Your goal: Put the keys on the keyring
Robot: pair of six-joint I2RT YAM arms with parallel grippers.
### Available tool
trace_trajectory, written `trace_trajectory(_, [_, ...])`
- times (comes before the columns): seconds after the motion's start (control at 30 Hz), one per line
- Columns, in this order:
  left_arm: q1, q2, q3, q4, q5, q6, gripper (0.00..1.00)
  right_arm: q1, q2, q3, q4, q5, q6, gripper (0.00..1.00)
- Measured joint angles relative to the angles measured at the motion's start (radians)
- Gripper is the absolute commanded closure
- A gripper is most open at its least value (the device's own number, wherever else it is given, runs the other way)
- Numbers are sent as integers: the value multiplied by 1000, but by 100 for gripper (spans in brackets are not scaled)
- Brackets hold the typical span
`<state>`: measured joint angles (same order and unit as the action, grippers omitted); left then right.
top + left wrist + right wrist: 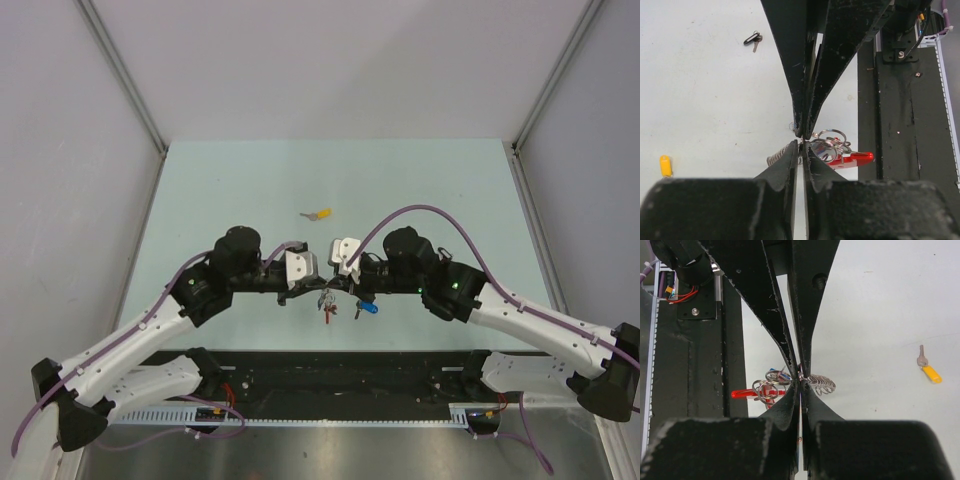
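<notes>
Left wrist view showed left pincer (800,146) and right pincer (804,134) both pinching the keyring (826,149), yellow key (665,165) well left of it.

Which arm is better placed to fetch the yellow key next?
Probably right. Both grippers meet at the keyring, with the yellow-capped key about equally far beyond them. The right gripper looks clamped fully shut there; the left gripper shows a thin slit, so releasing the right one seems safer.

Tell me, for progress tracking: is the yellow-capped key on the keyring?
Off. The yellow-capped key lies alone on the table, apart from the keyring.
</notes>
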<state>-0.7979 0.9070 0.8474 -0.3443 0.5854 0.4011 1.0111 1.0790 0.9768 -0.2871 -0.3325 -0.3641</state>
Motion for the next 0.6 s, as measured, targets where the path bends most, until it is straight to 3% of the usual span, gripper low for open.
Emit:
trace_trajectory(0.03, [-1, 0, -1, 1, 0, 0, 100, 0, 0, 0, 0, 1, 0, 100])
trace_trajectory(0.17, [-3, 0, -4, 2, -1, -1, 100, 0, 3, 0, 0, 7, 1, 99])
trace_trajectory(0.27, [-3, 0, -16, 20, -3, -12, 100, 0, 5, 0, -3, 13, 10, 80])
trace_trajectory(0.6, [-3, -36, -134, 146, -45, -151, 100, -67, -76, 1, -24, 43, 103, 54])
